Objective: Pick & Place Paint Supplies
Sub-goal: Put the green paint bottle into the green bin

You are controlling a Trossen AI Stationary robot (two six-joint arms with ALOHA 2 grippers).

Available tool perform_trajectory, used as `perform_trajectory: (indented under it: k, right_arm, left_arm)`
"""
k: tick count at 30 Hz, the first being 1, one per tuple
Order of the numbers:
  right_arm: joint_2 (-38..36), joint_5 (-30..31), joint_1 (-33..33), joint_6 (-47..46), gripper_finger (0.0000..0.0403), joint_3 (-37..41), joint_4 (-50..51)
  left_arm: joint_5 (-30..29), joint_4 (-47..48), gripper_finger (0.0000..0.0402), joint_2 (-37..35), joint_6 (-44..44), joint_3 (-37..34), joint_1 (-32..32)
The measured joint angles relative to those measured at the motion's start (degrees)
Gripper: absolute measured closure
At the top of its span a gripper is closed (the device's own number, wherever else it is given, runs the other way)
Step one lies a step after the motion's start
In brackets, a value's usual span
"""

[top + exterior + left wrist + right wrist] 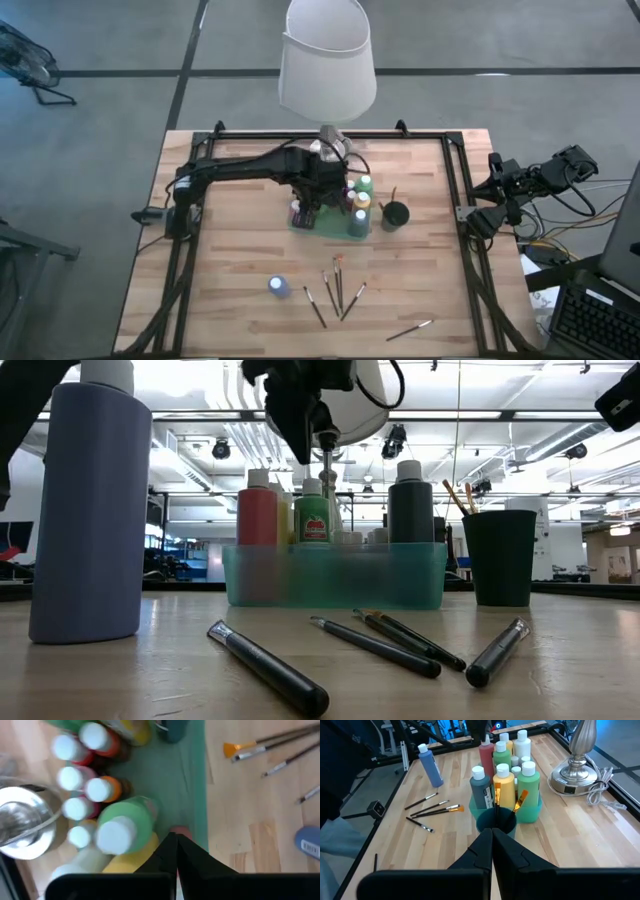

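We can read no text anywhere; the green bottle (313, 512) carries a label and the blue bottle (309, 844) a barcode sticker (both too blurred to read).

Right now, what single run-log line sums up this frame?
left gripper: shut, over green tray of paint bottles | right gripper: shut, parked over table's right side | blue bottle, loose brushes: on table

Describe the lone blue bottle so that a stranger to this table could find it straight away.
Start from the white-shaded lamp at the far edge of the wooden table, then pass over the teal tray packed with bottles to the near half of the table. The blue bottle stands there alone on bare wood, beside the loose brushes. It is the only bottle outside the tray.
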State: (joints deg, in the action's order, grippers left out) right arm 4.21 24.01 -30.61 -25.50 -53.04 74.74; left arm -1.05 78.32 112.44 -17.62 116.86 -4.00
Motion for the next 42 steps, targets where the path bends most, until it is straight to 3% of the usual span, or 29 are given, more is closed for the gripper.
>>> perform_trajectory:
  k: [17, 42]
  right_arm:
    - [0.0, 0.0, 0.0, 0.0, 0.0394, 0.0, 0.0]
    - [0.0, 0.0, 0.0, 0.0, 0.0394, 0.0, 0.0]
  left_arm:
    - [-6.1, -8.5, 0.0400, 0.0, -2.1, -12.8, 1.0]
    - [-7.9, -15.2, 0.0401, 0.0, -1.8, -15.9, -0.2]
